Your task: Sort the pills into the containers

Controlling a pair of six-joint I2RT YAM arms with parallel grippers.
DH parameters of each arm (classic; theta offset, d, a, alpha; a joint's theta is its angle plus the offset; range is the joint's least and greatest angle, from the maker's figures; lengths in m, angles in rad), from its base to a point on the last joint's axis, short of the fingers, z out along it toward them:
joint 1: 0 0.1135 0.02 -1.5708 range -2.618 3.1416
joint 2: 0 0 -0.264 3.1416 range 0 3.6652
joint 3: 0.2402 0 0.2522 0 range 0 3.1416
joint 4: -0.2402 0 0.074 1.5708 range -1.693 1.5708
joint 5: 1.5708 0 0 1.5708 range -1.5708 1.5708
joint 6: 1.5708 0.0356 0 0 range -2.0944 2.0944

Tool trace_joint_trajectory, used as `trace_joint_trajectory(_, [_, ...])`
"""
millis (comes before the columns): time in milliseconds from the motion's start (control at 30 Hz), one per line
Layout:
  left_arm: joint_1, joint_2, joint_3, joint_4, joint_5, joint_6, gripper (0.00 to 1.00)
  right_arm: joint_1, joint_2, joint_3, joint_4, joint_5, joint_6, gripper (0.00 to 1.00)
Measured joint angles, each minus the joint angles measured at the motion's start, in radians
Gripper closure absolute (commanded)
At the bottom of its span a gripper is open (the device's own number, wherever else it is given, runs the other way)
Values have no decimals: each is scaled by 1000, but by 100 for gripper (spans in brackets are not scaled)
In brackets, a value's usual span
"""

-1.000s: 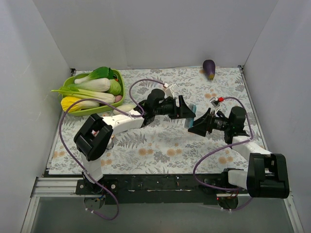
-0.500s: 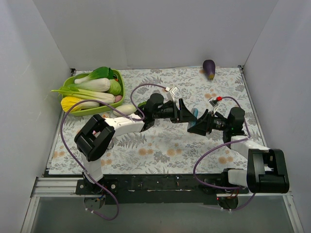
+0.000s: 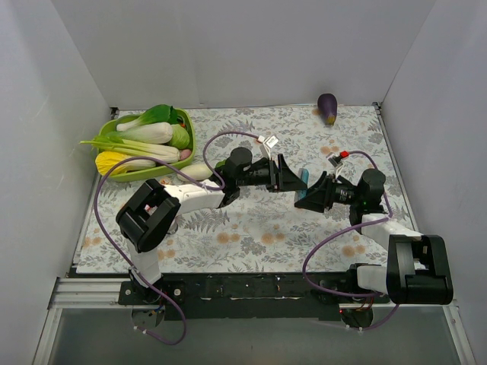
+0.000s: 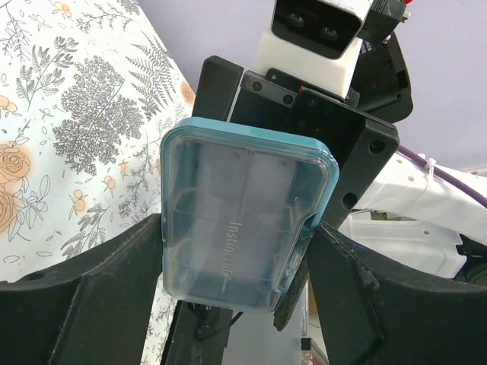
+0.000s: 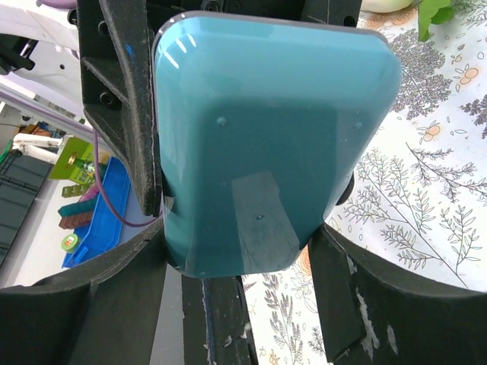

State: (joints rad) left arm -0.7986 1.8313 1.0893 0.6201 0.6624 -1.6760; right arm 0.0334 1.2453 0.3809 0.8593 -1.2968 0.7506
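At mid-table, above the floral mat, the left gripper and the right gripper meet nose to nose, with a teal-rimmed case lifted between them; white walls close the mat on the left, back and right, and the arm bases sit along the near edge; open mat shows on the near side of the two grippers and behind them toward the back wall; a green basket heaped with leafy vegetables fills the back left corner, a pale vegetable lies just beside it near the left arm, and a purple aubergine lies well apart by the back right corner; purple cables loop up off both arms; the left fingers stand at a middling spread, one on each side of the case's lower end and touching it, its clear lid facing the left wrist camera; the right fingers stand likewise spread, bracketing the same end, the solid teal back facing that camera; they appear to touch its corners, but whether they press on it cannot be told; what the case contains cannot be made out.
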Motion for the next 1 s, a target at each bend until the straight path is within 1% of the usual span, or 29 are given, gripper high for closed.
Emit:
trace_joint_trajectory(100, [3,0,-13,32,8,-10,42,0,-1,0,7,-6,3,66])
trace_joint_trajectory(133, [3,0,-18,43,11,-13,37,0,-1,0,8,-9,3,66])
trace_joint_trajectory(200, [3,0,-20,51,15,-15,33,0,-1,0,11,-13,4,66])
trace_joint_trajectory(233, [4,0,-21,55,18,-15,30,0,-2,0,14,-14,4,66])
trace_joint_trajectory(367, [5,0,-29,78,32,-14,23,1,-3,0,30,-27,10,67])
trace_joint_trajectory(467, [1,0,-37,102,57,-11,22,8,-3,0,49,-43,22,69])
trace_joint_trajectory(667, [-2,-2,-69,166,90,-7,21,14,-3,0,72,-66,43,70])
trace_joint_trajectory(867, [-2,-12,-80,173,98,14,23,14,-3,0,88,-75,58,70])
trace_joint_trajectory(900, [-3,-14,-80,170,98,21,24,14,-3,0,89,-75,58,71])
trace_joint_trajectory(967, [-3,-18,-81,164,97,31,32,14,-3,0,90,-75,58,71])
trace_joint_trajectory(1000, [-3,-20,-81,158,96,36,37,14,-3,0,91,-76,59,71])
